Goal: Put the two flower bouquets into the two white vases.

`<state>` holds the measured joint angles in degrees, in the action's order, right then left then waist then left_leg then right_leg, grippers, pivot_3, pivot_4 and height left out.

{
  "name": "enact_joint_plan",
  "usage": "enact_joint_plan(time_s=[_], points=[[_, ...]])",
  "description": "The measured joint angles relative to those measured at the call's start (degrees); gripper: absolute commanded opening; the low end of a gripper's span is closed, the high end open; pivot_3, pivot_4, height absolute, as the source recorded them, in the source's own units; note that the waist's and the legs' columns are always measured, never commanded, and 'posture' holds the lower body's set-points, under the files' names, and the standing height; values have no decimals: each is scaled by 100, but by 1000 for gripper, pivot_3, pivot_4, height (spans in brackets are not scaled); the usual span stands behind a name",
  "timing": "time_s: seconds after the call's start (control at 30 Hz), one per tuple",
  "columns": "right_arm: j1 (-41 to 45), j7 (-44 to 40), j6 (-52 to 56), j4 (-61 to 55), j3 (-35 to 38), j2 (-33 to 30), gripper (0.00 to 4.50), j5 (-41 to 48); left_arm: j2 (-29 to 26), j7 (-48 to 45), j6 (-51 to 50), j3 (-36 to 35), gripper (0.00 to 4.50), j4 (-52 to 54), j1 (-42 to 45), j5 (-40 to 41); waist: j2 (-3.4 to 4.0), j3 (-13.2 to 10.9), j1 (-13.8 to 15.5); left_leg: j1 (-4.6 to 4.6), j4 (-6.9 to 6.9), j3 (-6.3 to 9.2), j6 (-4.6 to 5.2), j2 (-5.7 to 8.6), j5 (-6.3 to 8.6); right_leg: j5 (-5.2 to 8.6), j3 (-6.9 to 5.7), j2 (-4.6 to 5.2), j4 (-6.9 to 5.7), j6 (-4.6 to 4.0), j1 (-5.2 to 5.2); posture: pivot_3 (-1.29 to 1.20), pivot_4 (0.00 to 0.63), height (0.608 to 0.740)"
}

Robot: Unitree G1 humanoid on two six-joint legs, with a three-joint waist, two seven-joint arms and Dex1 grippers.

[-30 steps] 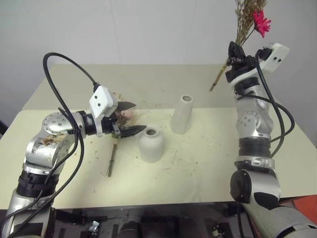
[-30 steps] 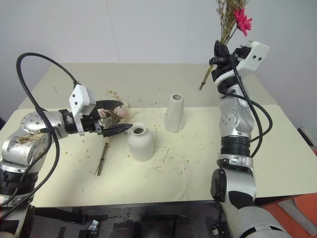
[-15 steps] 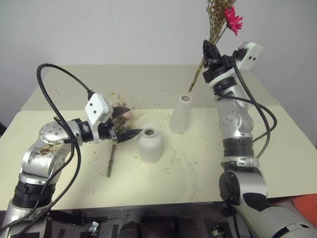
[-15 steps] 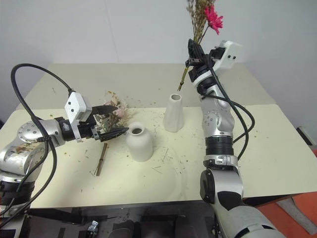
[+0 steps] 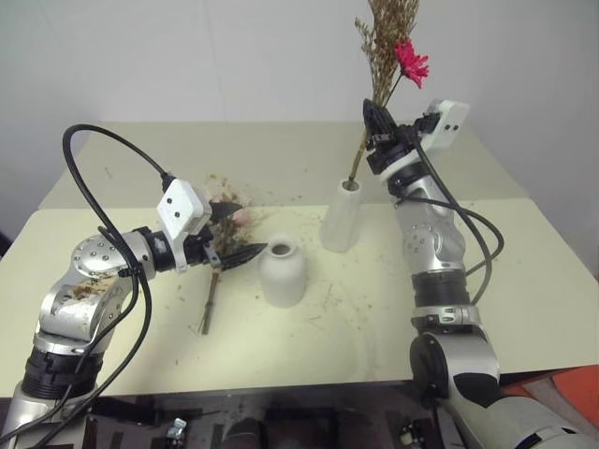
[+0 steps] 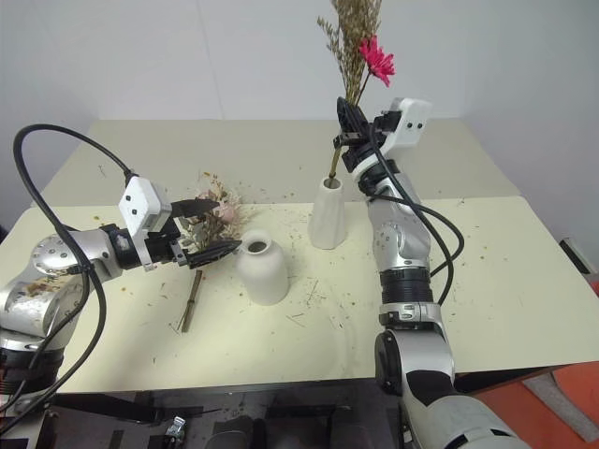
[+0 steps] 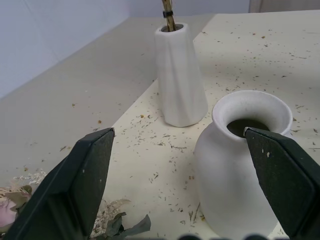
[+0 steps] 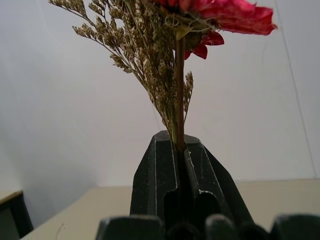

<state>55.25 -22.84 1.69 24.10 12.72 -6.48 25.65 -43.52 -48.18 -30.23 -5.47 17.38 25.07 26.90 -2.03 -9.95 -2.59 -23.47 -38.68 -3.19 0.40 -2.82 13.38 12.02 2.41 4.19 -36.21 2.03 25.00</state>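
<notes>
The right gripper (image 5: 377,120) has its two black fingers pressed together on the stems of the dried-grass bouquet (image 5: 386,42), holding it upright above the tall vase (image 5: 342,216). The bright pink flower (image 5: 410,62) sits at the top of the bunch beside the beige grasses. The lower stem ends reach down to the mouth of the tall vase, and in the left wrist view a stem stands inside that mouth.

The left gripper (image 5: 234,230) has its jaws wide apart and holds nothing. It hovers low over the table (image 5: 374,318), just to the left of the squat vase (image 5: 283,270), with one finger tip close to that vase's rim; I cannot tell whether it touches.

The squat vase stands upright in front of and to the left of the tall vase, near it but apart, its small mouth empty. The bushy bouquet (image 6: 211,211) lies flat on the table left of the squat vase, its pale pink blooms and cream sprigs behind the left gripper's fingers and its stems (image 5: 208,305) pointing toward the near edge. Bits of dried plant litter (image 5: 328,297) are scattered on the table around both vases.
</notes>
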Motion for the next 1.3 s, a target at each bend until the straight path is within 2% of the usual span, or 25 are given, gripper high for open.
enact_joint_plan(time_s=[1.0,1.1,1.13,1.23,1.3], points=[[-481,-219,-987,689,-290,255,13,-650,-31,47,140,-14,4500,34,-55,-134,0,0,1,-1,1,0,-1,0,-1,0,0,0,1,0,1,0,150,740],[-507,-224,-996,686,-300,267,847,-649,-16,45,149,-7,4500,-37,-54,-211,1,0,1,-1,1,0,-2,0,-1,0,0,0,0,-1,1,0,150,740],[-507,-227,-998,685,-297,267,1280,-645,-3,43,150,-6,4500,-56,-53,-221,1,0,0,-1,1,0,-2,0,-1,0,0,0,0,0,1,0,150,740],[-542,-232,-1004,656,-297,267,2116,-644,9,41,153,2,4500,-68,-52,-231,1,0,2,-1,1,1,-2,0,-1,0,0,0,1,0,1,0,150,740],[-622,-246,-1004,616,-298,266,2843,-640,26,41,156,4,4500,-71,-51,-235,1,0,2,-1,2,0,-2,0,-1,0,0,0,1,0,1,0,150,740]])
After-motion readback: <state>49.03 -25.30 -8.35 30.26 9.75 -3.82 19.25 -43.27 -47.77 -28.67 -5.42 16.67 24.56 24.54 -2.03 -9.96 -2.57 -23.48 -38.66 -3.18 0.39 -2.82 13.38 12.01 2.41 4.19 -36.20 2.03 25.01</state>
